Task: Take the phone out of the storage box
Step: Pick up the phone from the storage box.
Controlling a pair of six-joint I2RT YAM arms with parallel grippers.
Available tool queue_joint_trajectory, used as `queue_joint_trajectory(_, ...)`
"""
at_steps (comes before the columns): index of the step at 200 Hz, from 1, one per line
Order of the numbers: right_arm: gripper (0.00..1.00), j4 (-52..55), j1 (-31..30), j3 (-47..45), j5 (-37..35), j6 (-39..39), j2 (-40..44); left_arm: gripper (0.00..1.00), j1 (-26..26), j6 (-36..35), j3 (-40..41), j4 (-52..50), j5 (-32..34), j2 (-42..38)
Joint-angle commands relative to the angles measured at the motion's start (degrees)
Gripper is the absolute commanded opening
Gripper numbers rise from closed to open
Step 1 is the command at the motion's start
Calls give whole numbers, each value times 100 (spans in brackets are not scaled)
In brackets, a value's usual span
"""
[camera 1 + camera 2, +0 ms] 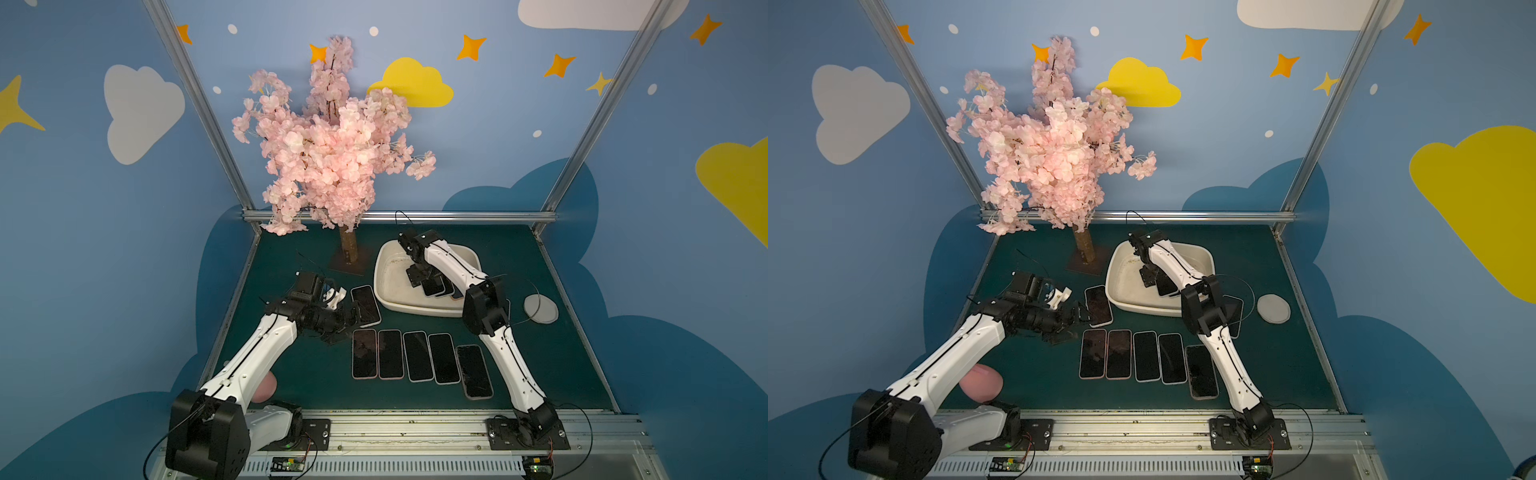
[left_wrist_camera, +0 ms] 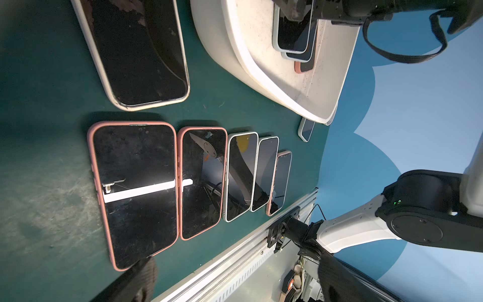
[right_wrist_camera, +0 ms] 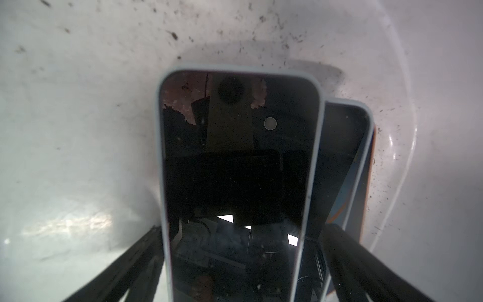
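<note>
Your green table (image 1: 316, 386) lies open left of the phone row (image 1: 417, 356). The storage box (image 1: 415, 308) sits behind it; your right claw (image 3: 243, 228), jaws apart, straddles its top phone (image 3: 235, 170); left claw (image 1: 347, 326) apart, empty.

Robot booth: aluminium frame (image 1: 399, 216), mural walls (image 1: 83, 232)

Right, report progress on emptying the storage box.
Done: a row of five phones and two separate phones lie on the table. In hand: the open right gripper straddles the top phone in the storage box, not yet gripping. Left: three stacked phones there, including it.
</note>
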State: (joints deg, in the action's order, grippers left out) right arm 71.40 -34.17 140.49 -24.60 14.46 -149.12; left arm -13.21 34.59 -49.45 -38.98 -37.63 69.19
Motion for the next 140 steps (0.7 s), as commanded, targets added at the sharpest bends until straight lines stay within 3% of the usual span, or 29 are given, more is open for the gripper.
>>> queue_joint_trajectory(1, 99, -52, 44, -15, -172, -76, -344, 100, 21, -135, -152, -130, 9, 66)
queue_joint_trajectory(61, 95, -141, -172, -5, -448, -468, -528, 100, 29, -76, -118, -39, -8, 95)
queue_joint_trajectory(140, 73, -65, -186, -78, -83, -282, -365, 100, 29, -131, -101, -75, -24, 32)
